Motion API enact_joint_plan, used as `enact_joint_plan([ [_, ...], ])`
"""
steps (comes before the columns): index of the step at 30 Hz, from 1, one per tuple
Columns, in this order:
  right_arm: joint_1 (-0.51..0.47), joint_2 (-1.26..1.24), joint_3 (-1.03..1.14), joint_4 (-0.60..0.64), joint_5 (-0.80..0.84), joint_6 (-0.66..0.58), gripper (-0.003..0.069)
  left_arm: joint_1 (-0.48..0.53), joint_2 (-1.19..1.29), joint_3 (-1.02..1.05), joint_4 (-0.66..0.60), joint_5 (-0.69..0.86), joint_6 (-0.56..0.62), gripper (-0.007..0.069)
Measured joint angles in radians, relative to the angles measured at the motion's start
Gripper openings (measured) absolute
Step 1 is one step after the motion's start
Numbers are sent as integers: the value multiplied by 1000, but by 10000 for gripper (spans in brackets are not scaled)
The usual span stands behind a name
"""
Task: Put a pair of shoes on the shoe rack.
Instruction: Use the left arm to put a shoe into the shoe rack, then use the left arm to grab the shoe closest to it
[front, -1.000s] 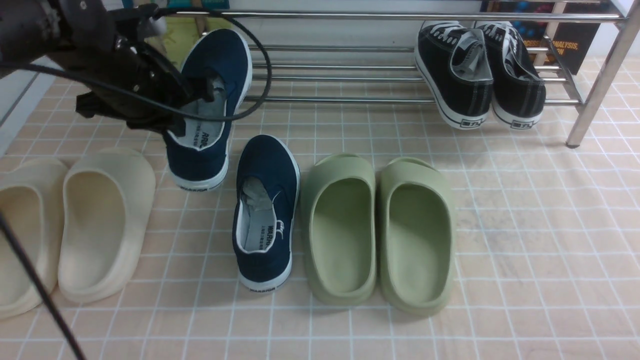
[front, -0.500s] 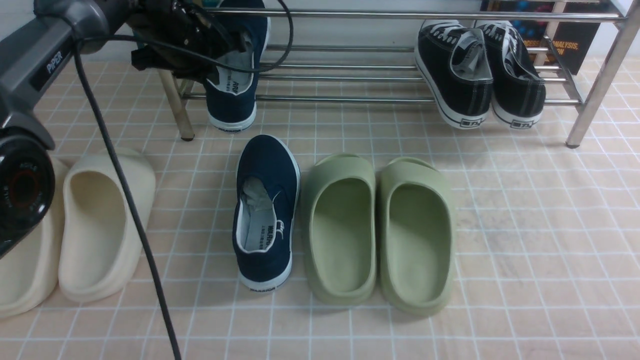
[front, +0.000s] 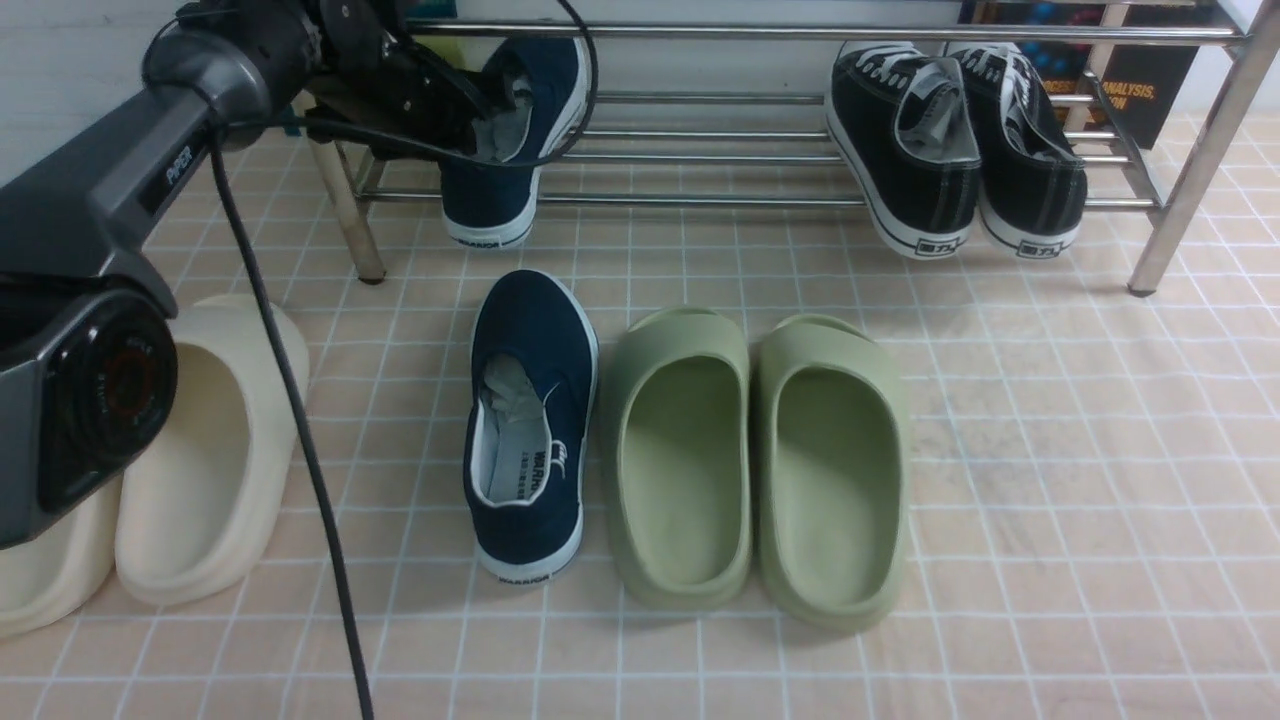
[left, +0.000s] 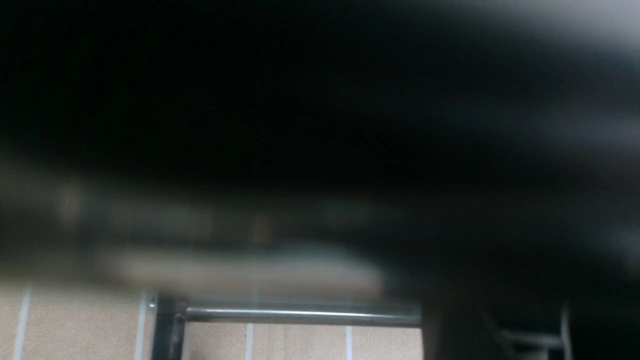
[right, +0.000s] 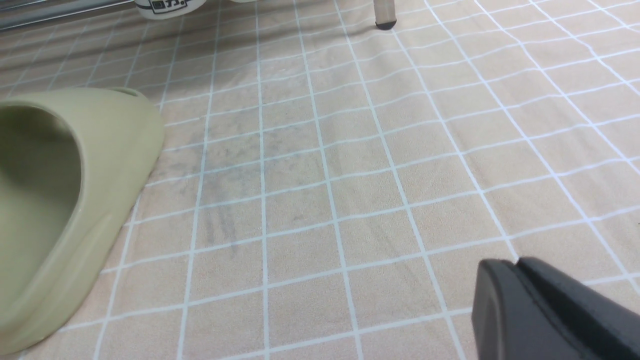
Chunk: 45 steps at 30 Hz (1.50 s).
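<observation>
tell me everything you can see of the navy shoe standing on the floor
The navy shoe is a laceless slip-on of dark blue canvas with a white rubber sole, small lettering at the heel, and a pale grey-white lining with print on the insole. It stands upright on the tiled floor, toe toward the shoe rack, heel toward the camera. Nothing grips it. The green slide lies close on the robot's right; whether they touch I cannot tell.
</observation>
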Motion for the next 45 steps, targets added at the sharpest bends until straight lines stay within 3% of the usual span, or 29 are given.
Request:
enact_joint_plan([
  [4, 0, 0, 0, 0, 0, 0, 37, 0, -11, -3, 6, 53, 0, 364],
  [9, 0, 0, 0, 0, 0, 0, 37, -1, -81, -3, 6, 192, 8, 370],
  [19, 0, 0, 0, 0, 0, 0, 37, 2, -321, -6, 18, 534, 138, 373],
  [26, 0, 0, 0, 0, 0, 0, 37, -18, -448, 217, -19, 534, 127, 373],
  [34, 0, 0, 0, 0, 0, 0, 37, -174, -619, 690, -10, 507, 155, 373],
  [39, 0, 0, 0, 0, 0, 0, 37, -267, -608, 930, 77, 214, 105, 373],
  [45, 0, 0, 0, 0, 0, 0, 37, -272, -568, 974, 151, 67, -21, 374],
])
